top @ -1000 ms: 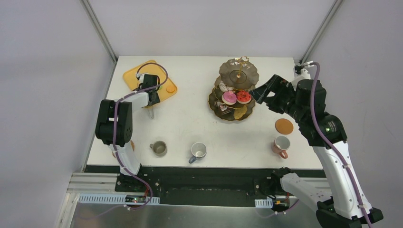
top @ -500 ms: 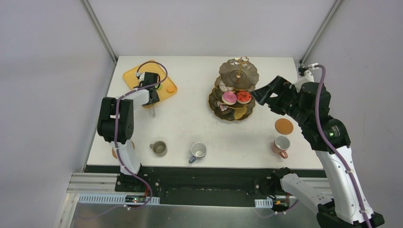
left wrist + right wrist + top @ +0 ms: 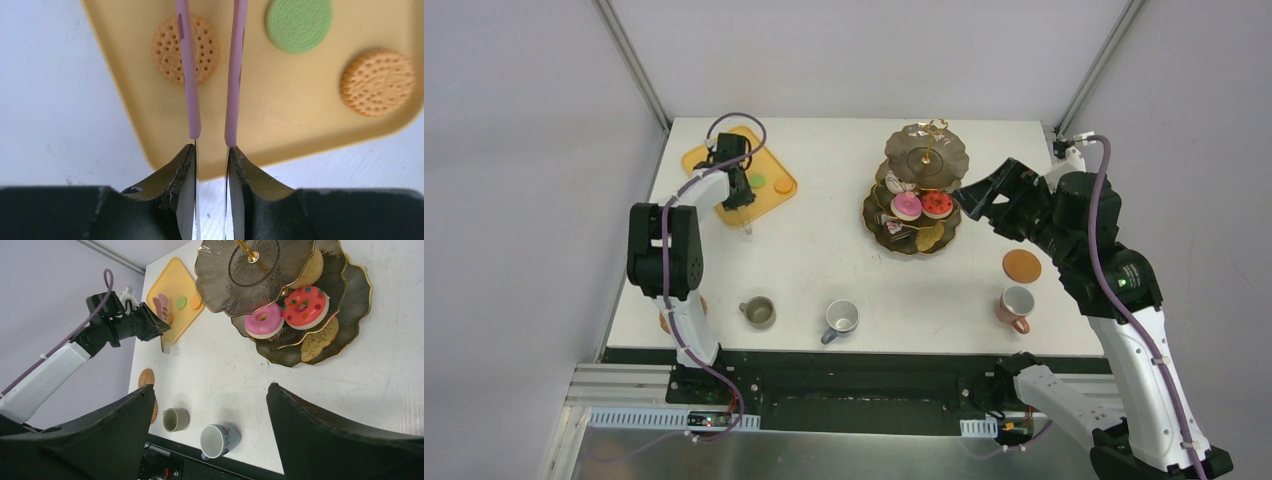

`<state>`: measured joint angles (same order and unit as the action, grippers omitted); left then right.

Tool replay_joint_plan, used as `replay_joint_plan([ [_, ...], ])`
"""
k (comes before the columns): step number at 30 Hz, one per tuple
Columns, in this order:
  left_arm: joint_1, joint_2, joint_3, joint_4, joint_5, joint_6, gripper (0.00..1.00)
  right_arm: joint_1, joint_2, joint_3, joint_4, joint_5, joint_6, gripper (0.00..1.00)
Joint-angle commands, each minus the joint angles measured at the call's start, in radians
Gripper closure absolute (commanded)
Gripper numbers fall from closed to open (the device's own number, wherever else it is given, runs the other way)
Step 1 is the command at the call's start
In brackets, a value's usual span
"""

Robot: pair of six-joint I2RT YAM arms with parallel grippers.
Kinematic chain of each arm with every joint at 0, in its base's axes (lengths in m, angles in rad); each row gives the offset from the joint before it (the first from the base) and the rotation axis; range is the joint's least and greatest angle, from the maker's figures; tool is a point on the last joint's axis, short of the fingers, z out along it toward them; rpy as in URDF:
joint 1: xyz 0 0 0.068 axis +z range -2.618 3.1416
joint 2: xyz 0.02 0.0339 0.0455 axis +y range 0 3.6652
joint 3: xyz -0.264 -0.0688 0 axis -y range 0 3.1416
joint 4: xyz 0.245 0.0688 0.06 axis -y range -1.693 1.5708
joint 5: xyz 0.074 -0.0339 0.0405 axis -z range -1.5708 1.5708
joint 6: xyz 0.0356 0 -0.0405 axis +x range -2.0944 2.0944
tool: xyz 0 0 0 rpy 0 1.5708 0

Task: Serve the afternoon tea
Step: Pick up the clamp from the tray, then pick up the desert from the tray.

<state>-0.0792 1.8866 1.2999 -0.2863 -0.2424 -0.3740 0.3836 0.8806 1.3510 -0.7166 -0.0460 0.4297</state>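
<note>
L gripper [image 3: 211, 150] fingers clamp tongs [image 3: 186, 75]. Its 2 pink arms reach over tray [image 3: 280, 130] at 10 o'clock on table [image 3: 824, 220], w/ 2 orange macarons [image 3: 186, 49] and 1 green macaron [image 3: 298, 22]. R gripper [image 3: 211, 388] gapes wide, empty, at 3 o'clock of 3-tier stand [image 3: 220, 270], which carries 1 pink doughnut [image 3: 263, 321] and 1 red doughnut [image 3: 305, 307]. 3 mugs [image 3: 841, 319] sit along 6 o'clock edge, 1 coaster [image 3: 1022, 266] beside pink mug [image 3: 1017, 304].

White table [image 3: 824, 225] (pale grey walls [image 3: 854, 50])

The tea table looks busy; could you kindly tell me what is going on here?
The left claw grips the pink-tipped tongs over the yellow tray, where two orange macarons and a green macaron lie. The right claw hangs open beside the three-tier stand, which carries a pink doughnut and a red doughnut. Three mugs wait at the near edge.
</note>
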Motion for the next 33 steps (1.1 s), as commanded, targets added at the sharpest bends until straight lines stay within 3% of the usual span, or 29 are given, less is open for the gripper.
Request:
replay_joint_plan([
  [1, 0.045, -0.058, 0.146, -0.171, 0.105, 0.047, 0.73, -0.003, -0.009, 0.025, 0.016, 0.012, 0.009, 0.14],
  [7, 0.114, -0.032, 0.302, -0.360, 0.224, 0.088, 0.73, -0.004, -0.007, 0.016, 0.033, 0.008, 0.010, 0.14],
  [12, 0.171, 0.036, 0.449, -0.575, 0.423, 0.121, 0.74, -0.002, -0.002, 0.011, 0.050, 0.005, 0.011, 0.14],
  [19, 0.225, 0.147, 0.643, -0.795, 0.517, 0.196, 0.72, -0.004, 0.005, 0.023, 0.046, 0.006, -0.004, 0.14],
  [33, 0.229, 0.151, 0.603, -0.826, 0.465, 0.213, 0.74, -0.003, 0.035, 0.039, 0.029, -0.018, -0.033, 0.14],
])
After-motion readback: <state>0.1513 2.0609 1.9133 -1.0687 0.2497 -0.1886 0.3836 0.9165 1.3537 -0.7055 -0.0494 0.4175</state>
